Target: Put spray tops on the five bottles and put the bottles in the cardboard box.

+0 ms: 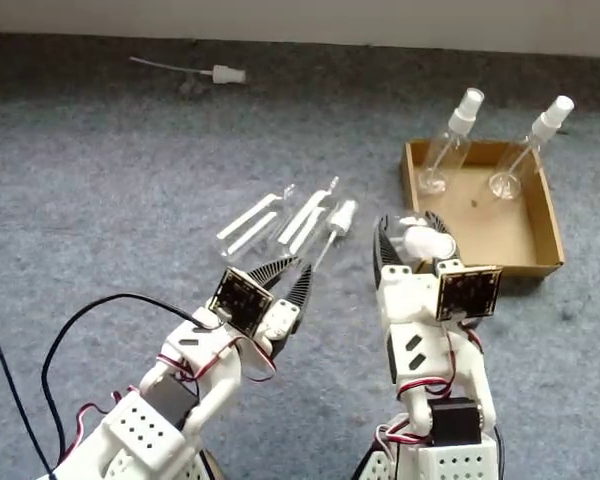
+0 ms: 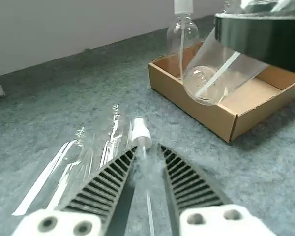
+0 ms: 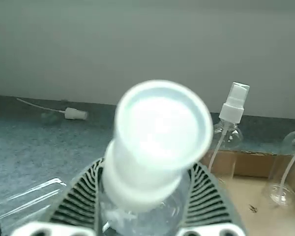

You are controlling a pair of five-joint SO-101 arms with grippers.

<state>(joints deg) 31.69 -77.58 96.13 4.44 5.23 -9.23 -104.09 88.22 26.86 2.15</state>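
The cardboard box (image 1: 485,225) held two topped bottles (image 1: 450,140) standing along its far wall. Just beside its near corner, the right gripper (image 1: 412,240) was clamped on a third topped bottle (image 3: 160,147). Boxing looked to be the step in hand, which called for lifting the bottle over the wall and setting it upright. The left gripper (image 2: 146,150) stood part-open astride the dip tube of a spray top (image 2: 140,133) lying beside two bare bottles (image 1: 250,225). A last spray top (image 1: 225,73) lay well apart.
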